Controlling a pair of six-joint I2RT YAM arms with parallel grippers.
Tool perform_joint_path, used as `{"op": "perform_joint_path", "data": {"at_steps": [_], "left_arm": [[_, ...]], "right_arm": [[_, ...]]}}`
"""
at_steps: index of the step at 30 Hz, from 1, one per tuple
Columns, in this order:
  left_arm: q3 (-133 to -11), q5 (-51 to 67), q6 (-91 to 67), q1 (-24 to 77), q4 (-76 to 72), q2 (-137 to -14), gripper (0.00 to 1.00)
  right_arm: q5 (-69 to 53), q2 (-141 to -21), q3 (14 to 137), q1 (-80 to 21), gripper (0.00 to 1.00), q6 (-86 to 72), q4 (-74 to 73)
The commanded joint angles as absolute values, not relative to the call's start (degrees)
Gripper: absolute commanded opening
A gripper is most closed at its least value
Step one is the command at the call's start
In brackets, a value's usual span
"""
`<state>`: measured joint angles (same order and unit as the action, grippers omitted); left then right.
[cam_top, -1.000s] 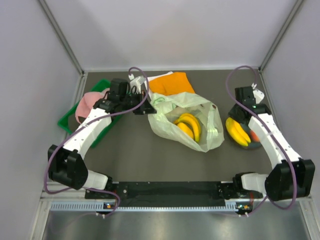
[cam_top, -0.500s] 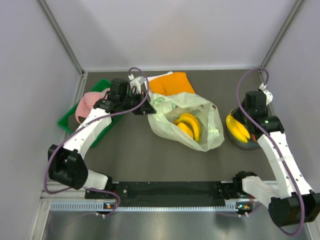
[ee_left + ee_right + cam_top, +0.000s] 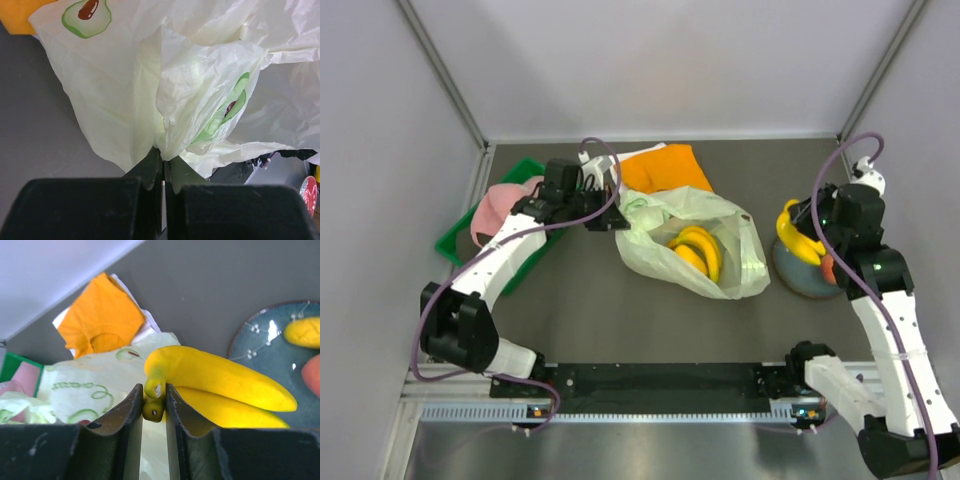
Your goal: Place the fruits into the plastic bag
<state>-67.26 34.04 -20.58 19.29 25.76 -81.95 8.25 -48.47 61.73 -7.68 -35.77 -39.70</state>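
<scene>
No words, brands or numbers can be read anywhere. The plastic bag bears only avocado pictures and green curls, seemingly ornament rather than letters.

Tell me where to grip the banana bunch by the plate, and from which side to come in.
Grip the banana bunch at its stem end, where the fruits join into a narrow knob; the curved bodies are wider and may slip. Come in from the stem side, along the bananas' length. The right gripper is shut on it just so, near the blue-grey plate.
</scene>
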Motion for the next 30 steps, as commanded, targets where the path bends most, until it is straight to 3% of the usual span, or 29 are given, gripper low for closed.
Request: {"op": "perform_joint_path", "data": {"at_steps": [1,9,13,17,26,30], "left_arm": [[-68.6,32.4,-18.7,19.4,26.9,-83.1,0.0],[-68.6,32.9,-18.8,19.5,26.9,-83.1,0.0],[-68.6,33.3,-19.0,19.5,27.0,-83.1,0.0],[-68.6,33.4,-18.9,19.6,26.9,-82.9,0.0],[-68.6,33.3,-18.9,19.6,26.9,-82.7,0.0],[-68.6,33.6,-19.0,19.6,26.9,-82.9,0.0]], "right_arm": [[6.3,-47.5,68.1,-7.3,0.0,-31.9,-34.8],[-3.0,-47.0,71.5,-7.7,0.0,-32.9,-24.0],[-3.4,-50.0,74.1,-14.3,0.0,-30.9,-18.8],[4.7,-52.8,79.0,-29.1,0.0,-24.3,-17.2],[3.3,-60.0,81.8,-41.0,0.0,-25.5,-14.3],[-3.7,-61.9,80.0,-42.3,0.0,-29.6,-11.9]]}}
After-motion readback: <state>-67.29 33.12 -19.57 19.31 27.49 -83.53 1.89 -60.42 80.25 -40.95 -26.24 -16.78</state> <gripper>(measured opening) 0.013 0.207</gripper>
